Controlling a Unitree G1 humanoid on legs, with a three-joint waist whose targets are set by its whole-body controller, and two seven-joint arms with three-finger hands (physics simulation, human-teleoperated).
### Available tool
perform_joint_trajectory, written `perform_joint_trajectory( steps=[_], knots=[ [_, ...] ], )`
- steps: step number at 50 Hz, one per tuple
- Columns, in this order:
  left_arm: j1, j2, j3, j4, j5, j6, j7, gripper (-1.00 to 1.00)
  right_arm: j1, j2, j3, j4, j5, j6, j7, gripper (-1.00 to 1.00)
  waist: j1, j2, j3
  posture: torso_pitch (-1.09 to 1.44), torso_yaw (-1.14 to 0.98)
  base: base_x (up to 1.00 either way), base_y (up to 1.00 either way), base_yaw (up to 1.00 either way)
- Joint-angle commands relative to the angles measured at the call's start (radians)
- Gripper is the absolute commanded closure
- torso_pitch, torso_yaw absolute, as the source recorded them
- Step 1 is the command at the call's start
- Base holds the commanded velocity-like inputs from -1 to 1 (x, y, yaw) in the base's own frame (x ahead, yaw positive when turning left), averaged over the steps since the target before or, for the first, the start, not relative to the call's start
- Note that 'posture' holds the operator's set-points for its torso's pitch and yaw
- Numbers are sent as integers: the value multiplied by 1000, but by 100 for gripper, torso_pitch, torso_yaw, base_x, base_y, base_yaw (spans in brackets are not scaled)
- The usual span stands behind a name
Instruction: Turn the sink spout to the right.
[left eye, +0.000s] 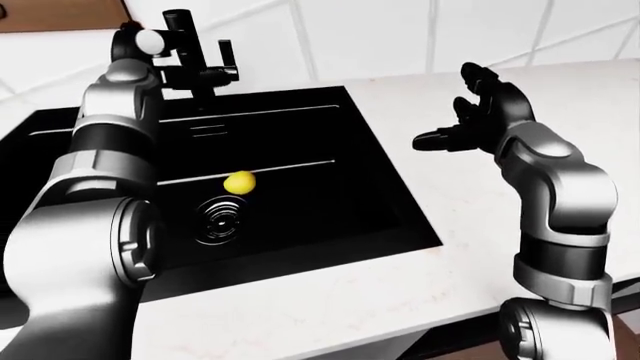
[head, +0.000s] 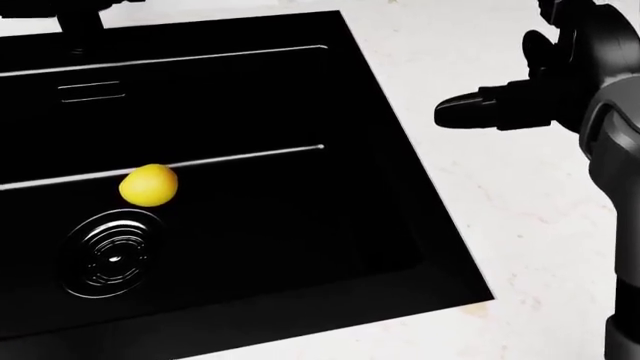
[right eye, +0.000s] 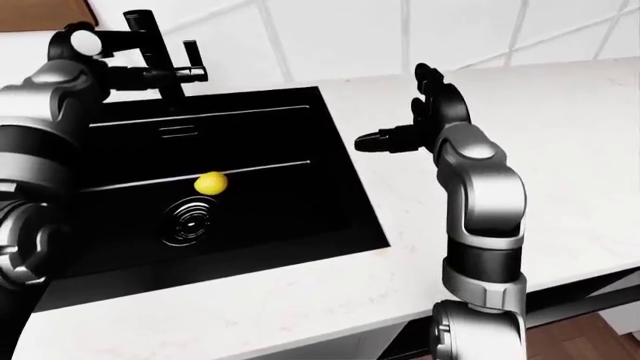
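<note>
The black faucet stands at the top edge of the black sink, top left in the left-eye view. Its spout bar runs level just above the sink's top rim. My left hand is raised against the faucet's left side. Its dark fingers merge with the black faucet, so I cannot tell whether they close on it. My right hand hovers open and empty above the white counter, to the right of the sink, with one finger pointing left.
A yellow lemon lies in the basin just above the round drain. A white tiled wall rises behind the counter. The counter's near edge runs along the bottom right of the right-eye view.
</note>
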Motion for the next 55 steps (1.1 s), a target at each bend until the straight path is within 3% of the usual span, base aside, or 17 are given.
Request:
perform_joint_trajectory(
  steps=[1, 55],
  knots=[
    [-46, 10, 0, -45, 1, -28, 2, -100, -32, -12, -9, -32, 0, -30, -4, -100, 0, 2, -32, 0, 0, 0, 0, 0],
    [-92, -105, -28, -79, -30, 23, 14, -100, -7, -20, -20, -55, 16, -25, -4, -100, 3, -9, -29, 0, 0, 0, 0, 0]
  ],
)
